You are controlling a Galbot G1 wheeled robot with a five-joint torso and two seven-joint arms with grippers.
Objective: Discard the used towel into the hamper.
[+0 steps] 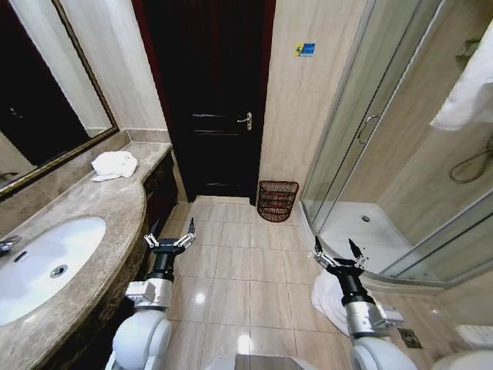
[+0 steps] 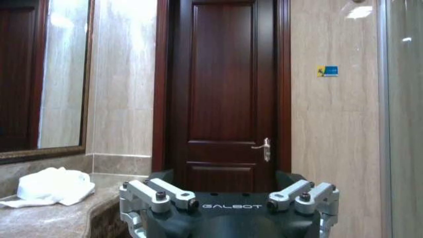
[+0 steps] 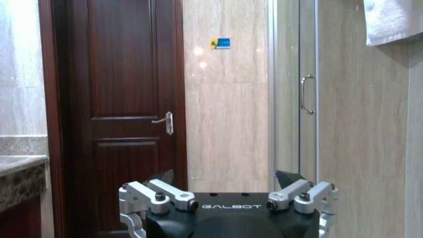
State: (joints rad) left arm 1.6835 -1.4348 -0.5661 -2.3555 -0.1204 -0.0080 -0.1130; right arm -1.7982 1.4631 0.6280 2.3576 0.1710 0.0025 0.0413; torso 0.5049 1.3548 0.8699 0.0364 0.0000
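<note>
A crumpled white towel (image 1: pixel 114 164) lies on the marble counter (image 1: pixel 115 208) at the far end, near the mirror's corner; the left wrist view shows the towel (image 2: pixel 53 186) on the counter off to one side. The hamper (image 1: pixel 277 200), a dark reddish-brown openwork basket, stands on the floor against the wall between the door and the shower. My left gripper (image 1: pixel 172 227) (image 2: pixel 226 174) hangs open beside the counter front, short of the towel. My right gripper (image 1: pixel 335 245) (image 3: pixel 226 177) is open too, above the floor by the shower edge, well short of the hamper.
A dark wooden door (image 1: pixel 212 100) is shut straight ahead. A sink (image 1: pixel 42 262) is set in the counter on the left. The glass shower cabin (image 1: pixel 385 169) fills the right side. A white cloth (image 1: pixel 327 297) lies on the floor under my right arm. Tiled floor (image 1: pixel 231 262) runs to the hamper.
</note>
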